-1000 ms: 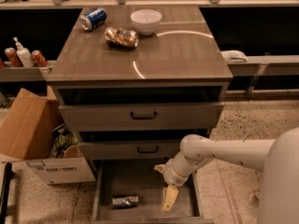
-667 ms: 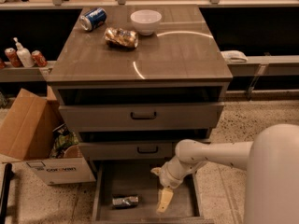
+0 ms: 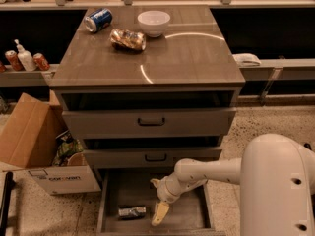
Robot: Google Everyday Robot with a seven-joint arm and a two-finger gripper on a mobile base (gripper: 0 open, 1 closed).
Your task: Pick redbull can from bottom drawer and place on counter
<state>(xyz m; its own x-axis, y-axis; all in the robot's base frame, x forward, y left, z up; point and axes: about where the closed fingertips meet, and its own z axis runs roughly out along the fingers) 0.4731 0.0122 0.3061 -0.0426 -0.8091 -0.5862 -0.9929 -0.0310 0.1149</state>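
Silvery slim redbull can (image 3: 132, 212) lies on the grey tray-like bottom drawer (image 3: 189, 214) at lower centre; cream pincer (image 3: 160, 213) hangs just right, empty, fully open.

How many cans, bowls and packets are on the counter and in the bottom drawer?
Cans: 2 (blue soda can on the counter, redbull can in the bottom drawer)
Bowls: 1 (white bowl)
Packets: 1 (foil packet)
Total: 4
The gripper hangs over the drawer floor, just right of the redbull can, apart from it.
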